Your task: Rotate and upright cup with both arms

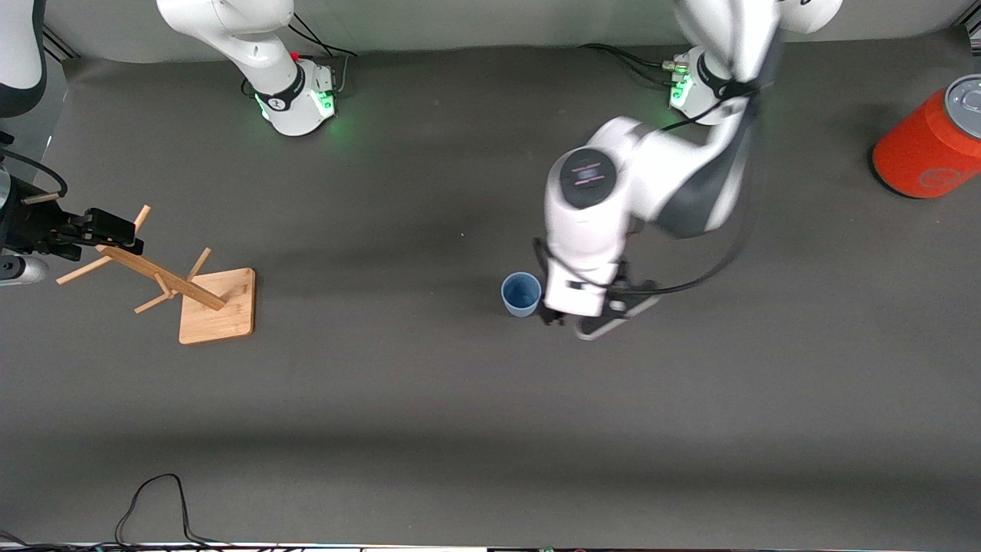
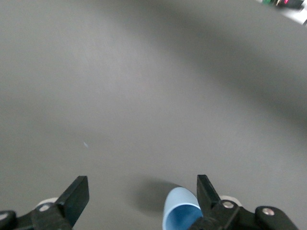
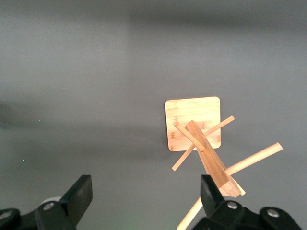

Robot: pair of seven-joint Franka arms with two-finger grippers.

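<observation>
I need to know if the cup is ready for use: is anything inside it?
The cup stands upright, mouth up; only its bare blue interior shows. In the left wrist view, the left gripper's finger hides part of it.

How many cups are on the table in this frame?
1. The cup stands upright mid-table beside the open left gripper, nearer the front camera than the orange-red cylinder. None looks hidden.

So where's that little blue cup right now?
The cup stands upright, mouth up, on the grey table near its middle, right beside the left hand, whose open fingers are not holding it. The wooden rack stands toward the right arm's end.
</observation>
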